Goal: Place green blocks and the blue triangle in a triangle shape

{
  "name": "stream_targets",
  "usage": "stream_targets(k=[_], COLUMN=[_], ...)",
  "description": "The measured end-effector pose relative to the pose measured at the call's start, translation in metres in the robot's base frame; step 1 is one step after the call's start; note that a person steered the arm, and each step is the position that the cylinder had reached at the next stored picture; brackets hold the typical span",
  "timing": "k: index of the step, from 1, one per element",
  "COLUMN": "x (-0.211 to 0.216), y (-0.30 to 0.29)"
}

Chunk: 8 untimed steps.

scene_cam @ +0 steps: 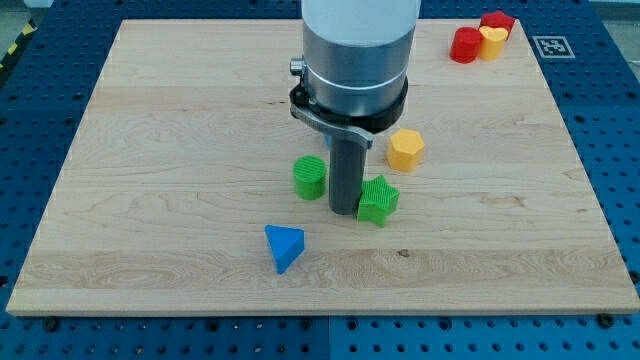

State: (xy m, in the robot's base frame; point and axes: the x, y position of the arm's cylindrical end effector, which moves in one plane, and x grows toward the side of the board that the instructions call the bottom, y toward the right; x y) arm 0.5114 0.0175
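Observation:
My tip [344, 209] rests on the board between two green blocks. The green cylinder [310, 177] stands just to its left. The green star block [378, 199] sits against its right side. The blue triangle [284, 247] lies apart from them, lower left of my tip, near the view's bottom. The three blocks stand spread out as corners of a small triangle. The blue cube seen earlier is hidden behind the arm.
A yellow hexagon block [405, 149] lies right of the arm. A red cylinder [465, 45], a yellow block [491, 41] and a red block [497, 20] cluster at the view's top right. The board's bottom edge [320, 313] is near the blue triangle.

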Motion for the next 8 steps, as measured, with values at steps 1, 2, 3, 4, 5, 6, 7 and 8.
stream_targets(k=[1,2,3,4,5,6,7,8], x=[-0.018,-0.033,-0.048,-0.057,-0.058,-0.055,-0.039,-0.038], y=[-0.019,-0.042,-0.064,-0.085,-0.090,-0.088,-0.097,-0.136])
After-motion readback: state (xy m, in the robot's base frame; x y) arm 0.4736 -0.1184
